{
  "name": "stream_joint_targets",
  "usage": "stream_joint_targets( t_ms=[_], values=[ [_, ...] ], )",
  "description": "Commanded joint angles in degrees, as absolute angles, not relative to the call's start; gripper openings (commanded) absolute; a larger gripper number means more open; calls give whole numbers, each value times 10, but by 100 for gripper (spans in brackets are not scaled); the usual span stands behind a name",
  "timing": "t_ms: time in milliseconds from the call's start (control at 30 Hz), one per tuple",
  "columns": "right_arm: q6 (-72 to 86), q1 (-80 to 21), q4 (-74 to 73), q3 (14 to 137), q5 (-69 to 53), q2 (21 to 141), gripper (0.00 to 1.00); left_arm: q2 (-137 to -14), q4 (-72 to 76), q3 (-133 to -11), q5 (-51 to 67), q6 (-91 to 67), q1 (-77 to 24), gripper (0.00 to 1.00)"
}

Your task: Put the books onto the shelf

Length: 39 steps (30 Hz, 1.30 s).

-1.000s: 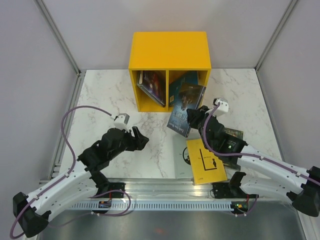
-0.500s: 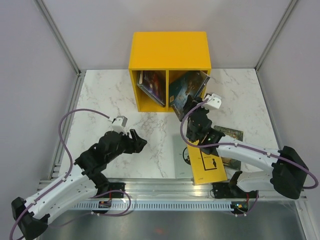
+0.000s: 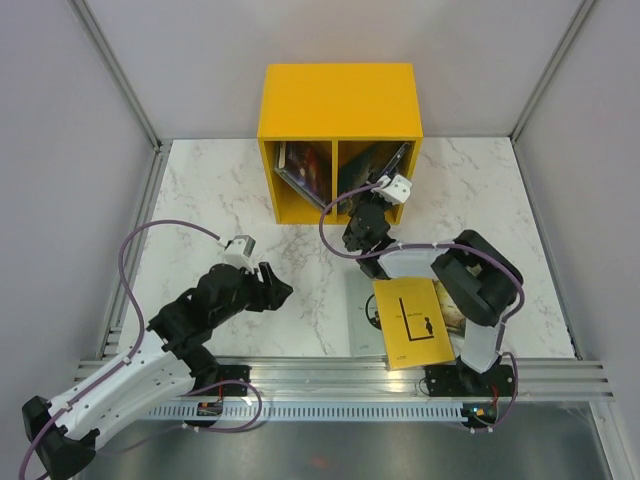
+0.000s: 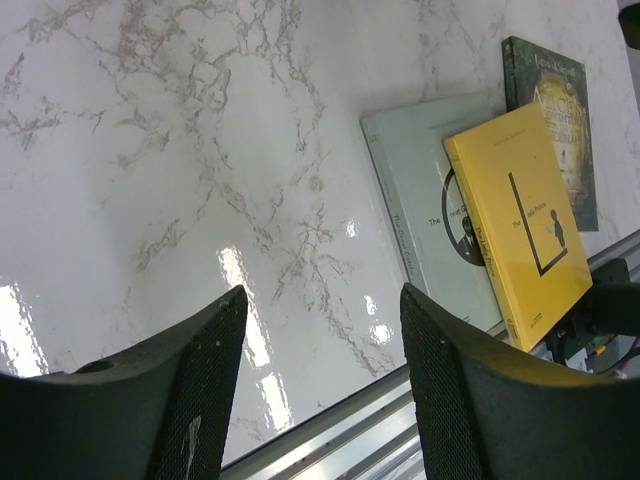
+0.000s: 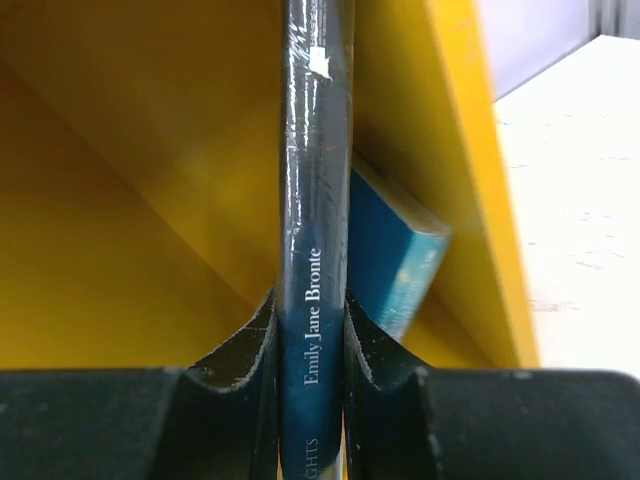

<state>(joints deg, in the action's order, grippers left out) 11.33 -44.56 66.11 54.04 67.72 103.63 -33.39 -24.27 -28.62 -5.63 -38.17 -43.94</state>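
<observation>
Your right gripper [image 5: 312, 322] clamps the dark book [image 5: 316, 150] by its spine to slot it upright into the shelf [image 3: 340, 100]; left gripper [image 4: 322, 300] hangs released.

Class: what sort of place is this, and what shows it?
Most likely a robotics lab test cell: a left arm and right arm bolted to a metal rail, plain grey panels walling in the table, and a yellow shelf.

The shelf [image 3: 338, 100] is bright yellow, the table [image 3: 220, 200] white marble with grey veins. At five o'clock from the shelf, the yellow book [image 3: 410, 322] carries black lines. The dark blue book [image 5: 315, 250] has white spine lettering.
</observation>
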Motion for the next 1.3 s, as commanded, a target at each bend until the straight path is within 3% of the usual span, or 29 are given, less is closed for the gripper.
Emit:
stream_joint_targets(
  t_ms=[0,200,300,800,1267],
  values=[
    [80,-425,931,598,676,1090,0,-336,-245,-296,-81,-388,-437,66],
    [202,-374,922,628,638,1189,0,-337,-244,-290,-105,-381,-437,66],
    [181,-367,928,655,628,1221,0,-337,-243,-286,-112,-379,-436,66],
    [286,-432,893,439,578,1086,0,-330,-219,-266,-115,-385,-436,66],
    [314,-431,770,495,490,1134,0,-290,-230,-251,-112,-392,-436,67]
  ],
)
